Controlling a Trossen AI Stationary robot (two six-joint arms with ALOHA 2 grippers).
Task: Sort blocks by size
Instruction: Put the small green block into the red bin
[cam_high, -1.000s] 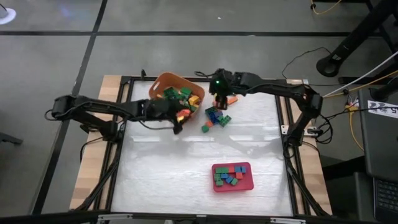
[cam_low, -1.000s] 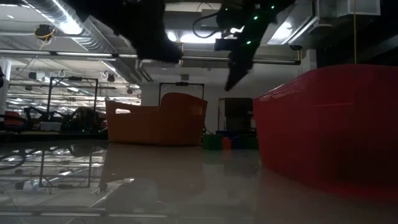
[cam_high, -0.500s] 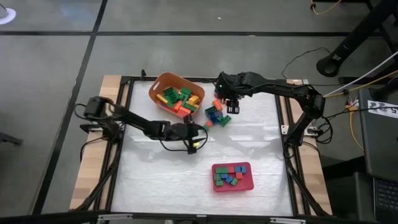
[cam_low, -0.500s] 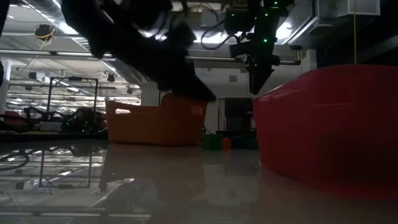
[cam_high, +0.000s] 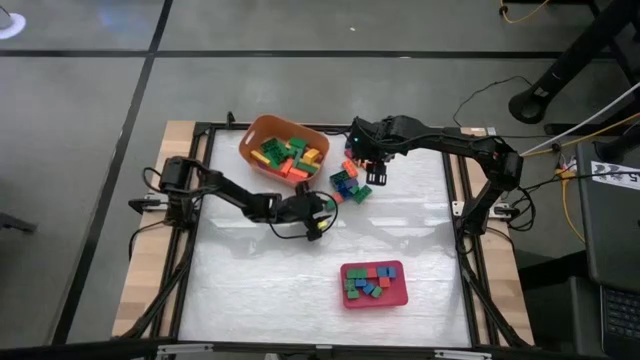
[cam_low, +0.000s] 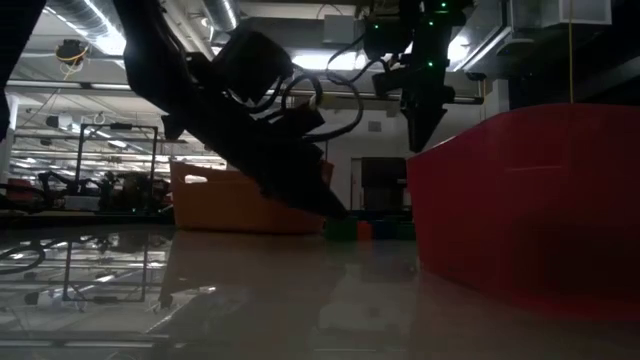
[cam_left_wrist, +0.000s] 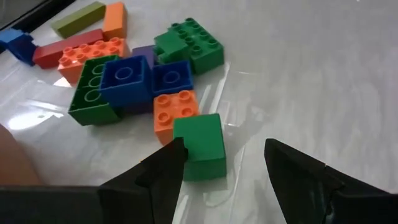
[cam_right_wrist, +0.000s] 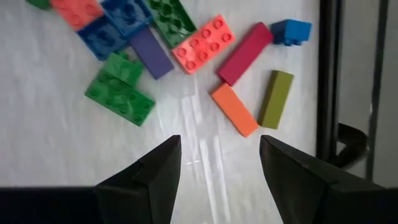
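A: left hand (cam_left_wrist: 224, 163) is spread wide, low by a small green block (cam_left_wrist: 200, 147) at the edge of the loose blocks (cam_high: 349, 183) mid-worktop. One finger touches it, so closing could shove it aside.

B: yeah, the orange block (cam_left_wrist: 175, 112) is jammed against it too. Right hand (cam_right_wrist: 221, 163) hangs spread above. Orange tub (cam_high: 284, 147) and red tray (cam_high: 374, 284) sit nearby.

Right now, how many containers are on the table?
2: an orange tub at the far side holding blocks, and a red tray at the near side, also holding blocks. None seem hidden.
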